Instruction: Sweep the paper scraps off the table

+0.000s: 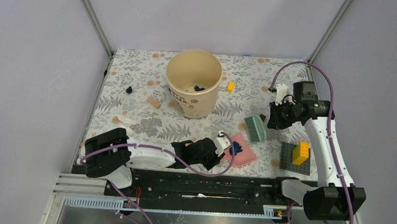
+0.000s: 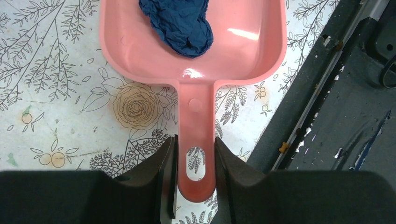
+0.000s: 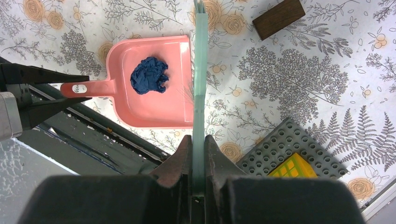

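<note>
On the table (image 1: 134, 124), 1 black paper scrap (image 1: 129, 90) is seen lying alone toward 10 o'clock. More dark bits (image 1: 198, 88) are seen inside the tan bucket (image 1: 194, 81) toward 12 o'clock. Near 6 o'clock, the handle of the pink dustpan (image 2: 196, 70) is squeezed on both sides by the left gripper (image 2: 196, 161). 1 blue paper scrap (image 2: 180, 23) is held in the pan. At 1 o'clock of the pan, the green brush (image 3: 200, 70) is pinched tight by the right gripper (image 3: 199, 140). The grey baseplate (image 3: 280, 149) with 1 yellow brick (image 3: 289, 170) is set toward 4 o'clock.
</note>
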Controlling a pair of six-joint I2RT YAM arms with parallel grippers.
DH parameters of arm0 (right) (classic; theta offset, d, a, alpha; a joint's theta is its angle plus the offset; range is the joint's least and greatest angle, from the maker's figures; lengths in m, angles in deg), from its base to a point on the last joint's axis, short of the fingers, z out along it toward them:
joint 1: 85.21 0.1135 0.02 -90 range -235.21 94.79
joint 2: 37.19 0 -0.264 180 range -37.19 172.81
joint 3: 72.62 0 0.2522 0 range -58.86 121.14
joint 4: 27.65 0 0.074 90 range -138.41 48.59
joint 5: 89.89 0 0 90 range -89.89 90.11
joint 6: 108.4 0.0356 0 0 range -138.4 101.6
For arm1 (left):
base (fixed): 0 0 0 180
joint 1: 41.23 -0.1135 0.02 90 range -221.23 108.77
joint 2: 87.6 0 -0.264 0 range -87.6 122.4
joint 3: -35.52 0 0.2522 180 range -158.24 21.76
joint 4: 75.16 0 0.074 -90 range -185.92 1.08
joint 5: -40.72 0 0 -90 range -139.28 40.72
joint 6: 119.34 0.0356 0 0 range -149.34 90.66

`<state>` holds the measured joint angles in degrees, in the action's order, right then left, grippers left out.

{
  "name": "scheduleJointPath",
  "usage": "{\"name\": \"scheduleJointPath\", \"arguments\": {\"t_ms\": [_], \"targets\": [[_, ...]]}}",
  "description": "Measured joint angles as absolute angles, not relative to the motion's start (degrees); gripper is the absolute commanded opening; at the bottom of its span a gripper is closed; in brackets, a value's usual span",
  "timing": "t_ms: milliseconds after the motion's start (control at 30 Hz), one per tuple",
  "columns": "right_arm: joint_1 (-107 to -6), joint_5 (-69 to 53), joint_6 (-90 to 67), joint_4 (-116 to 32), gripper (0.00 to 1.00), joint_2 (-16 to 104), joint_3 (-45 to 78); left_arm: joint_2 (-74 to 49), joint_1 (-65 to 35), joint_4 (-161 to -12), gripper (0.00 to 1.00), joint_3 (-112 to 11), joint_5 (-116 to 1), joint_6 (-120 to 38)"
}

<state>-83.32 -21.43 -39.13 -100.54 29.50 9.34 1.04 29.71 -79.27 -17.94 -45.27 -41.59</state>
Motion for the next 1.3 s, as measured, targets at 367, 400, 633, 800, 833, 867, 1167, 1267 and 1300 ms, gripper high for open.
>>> {"name": "scheduleJointPath", "arguments": {"t_ms": [367, 400, 633, 800, 833, 867, 1167, 1267, 1300], "targets": [[-83.3, -21.0, -39.6, -100.3, 0.00, 27.7, 8.7, -3.4, 29.9, -85.0, 0.00, -18.0, -45.6, -45.7], [-83.3, -20.6, -39.8, -100.3, 0.00, 27.2, 8.7, -5.5, 30.0, -86.4, 0.00, -17.9, -45.5, -46.8], [-83.3, -19.6, -40.5, -100.2, 0.00, 26.5, 8.8, -22.7, 30.7, -89.8, 0.00, -13.4, -41.3, -53.8], [-83.3, -19.3, -40.2, -99.3, 0.00, 27.3, 8.8, -33.6, 31.8, -96.7, 0.00, -11.5, -36.7, -57.2], [-83.3, -19.3, -40.2, -99.1, 0.00, 27.5, 8.8, -35.6, 32.1, -98.2, 0.00, -11.6, -35.8, -57.7], [-83.3, -19.3, -40.1, -98.9, 0.00, 27.8, 8.8, -37.2, 32.4, -100.0, 0.00, -11.8, -34.9, -57.9], [-76.2, -19.8, -39.5, -96.7, 0.00, 28.5, 7.3, -44.8, 33.9, -119.5, 0.00, -21.4, -29.0, -60.1], [-70.7, -19.4, -39.3, -95.9, 0.00, 29.0, 7.3, -46.1, 33.9, -125.5, 0.00, -23.8, -27.7, -62.8], [-68.9, -19.4, -39.3, -95.7, 0.00, 29.4, 7.3, -46.4, 33.9, -127.2, 0.00, -24.3, -27.3, -63.9]]}}
